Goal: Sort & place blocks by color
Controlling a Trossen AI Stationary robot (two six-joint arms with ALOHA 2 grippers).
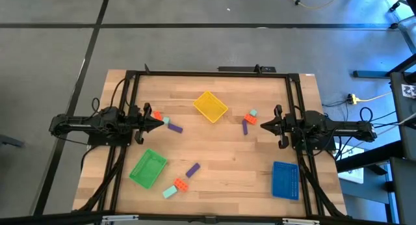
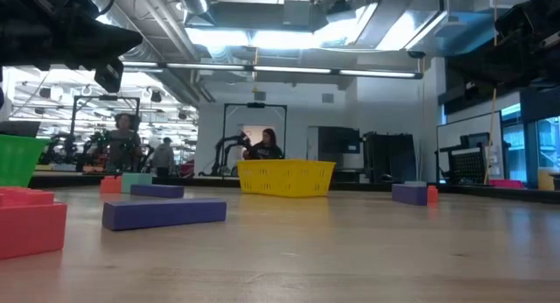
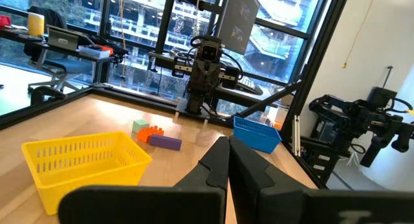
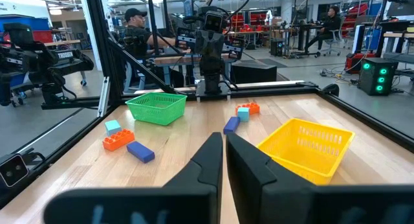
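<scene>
My left gripper [image 1: 160, 123] hangs at the left side of the table with its fingers pressed together on nothing, and my right gripper [image 1: 262, 125] mirrors it at the right side, fingers likewise together and empty.

Nothing is sorted yet, by the look of it: all three trays appear bare. Just ahead of my left fingertips lie an orange-red brick [image 1: 156, 115], a mint brick [image 1: 166, 121] and a purple bar [image 1: 175, 127], close together. Just ahead of my right fingertips sit another orange-red brick [image 1: 249, 118], a mint one [image 1: 253, 112] and a purple bar [image 1: 246, 126], apparently touching, though the overhead view is too small to be sure. A third cluster lies farther from both grippers, toward the near edge: a purple bar [image 1: 192, 169], an orange-red brick [image 1: 181, 183] and a mint brick [image 1: 169, 192].

The yellow tray [image 1: 210, 106] stands between my two grippers, the green tray [image 1: 148, 168] beside my left arm, the blue tray [image 1: 285, 179] beside my right.

I judge these bricks light, rigid and smooth plastic, apt to skid or twist if pinched off-centre. I would take each across its short width, at mid-length on the purple bars, pressing on flat side faces rather than studs.
</scene>
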